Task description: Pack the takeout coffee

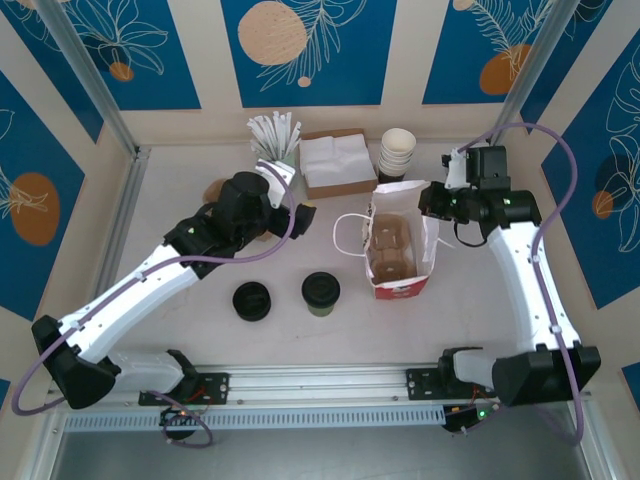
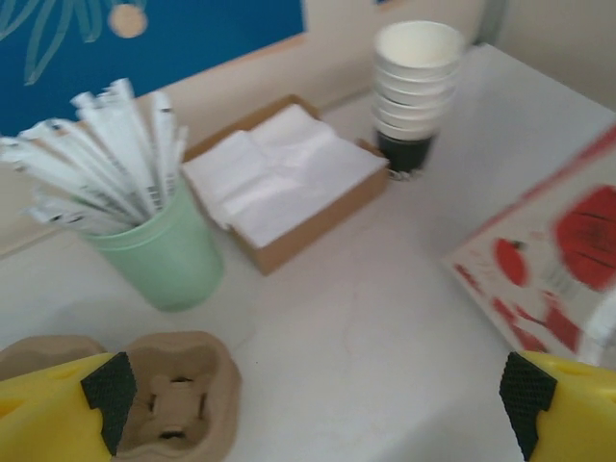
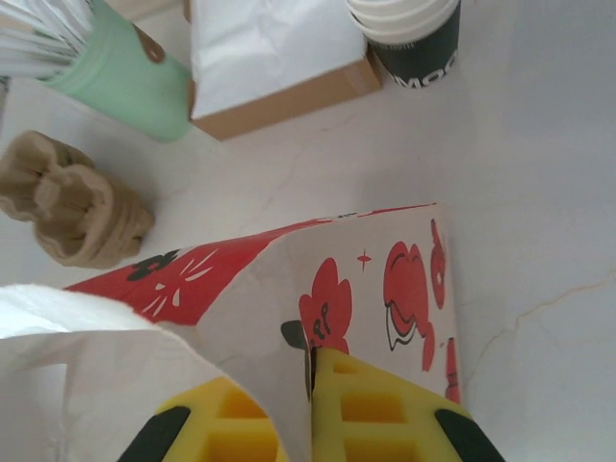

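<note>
Since takeout coffee (image 1: pixel 321 291) stands nearest, 8 o'clock off red-and-white paper bag (image 1: pixel 402 250): left gripper (image 1: pixel 300 215), spread and empty at coffee's 11 o'clock, should grasp cup upright. Right gripper (image 3: pixel 294 414) pinches bag rim at 1 o'clock, steadying mouth.

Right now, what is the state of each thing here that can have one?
takeout coffee: lid on, upright on the table, outside the bag.
paper bag: open, upright, cup carrier inside.
left gripper: open, empty.
right gripper: shut on the paper bag's rim.
cream cups: stacked, lidless.
</note>
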Robot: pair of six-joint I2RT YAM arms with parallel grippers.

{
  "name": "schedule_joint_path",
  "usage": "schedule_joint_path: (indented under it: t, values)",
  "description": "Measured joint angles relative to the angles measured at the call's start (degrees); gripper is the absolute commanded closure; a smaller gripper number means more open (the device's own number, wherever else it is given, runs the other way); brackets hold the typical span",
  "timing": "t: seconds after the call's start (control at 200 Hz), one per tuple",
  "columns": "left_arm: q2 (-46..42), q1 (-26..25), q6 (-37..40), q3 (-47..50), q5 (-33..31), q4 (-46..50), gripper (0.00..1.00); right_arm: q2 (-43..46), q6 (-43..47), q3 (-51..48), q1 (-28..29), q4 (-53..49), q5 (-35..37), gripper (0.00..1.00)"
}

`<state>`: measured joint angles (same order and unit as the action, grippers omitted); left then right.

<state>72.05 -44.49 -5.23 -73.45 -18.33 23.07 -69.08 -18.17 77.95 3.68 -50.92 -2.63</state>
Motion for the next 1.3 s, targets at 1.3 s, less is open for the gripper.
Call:
schedule_joint_path:
  t: [1.3]
  values:
    - [8.5, -12.0, -23.4, -5.0, -1.1, 23.7, 0.03, 1.5, -17.2, 0.2, -6.0, -9.7, -5.0, 1.0]
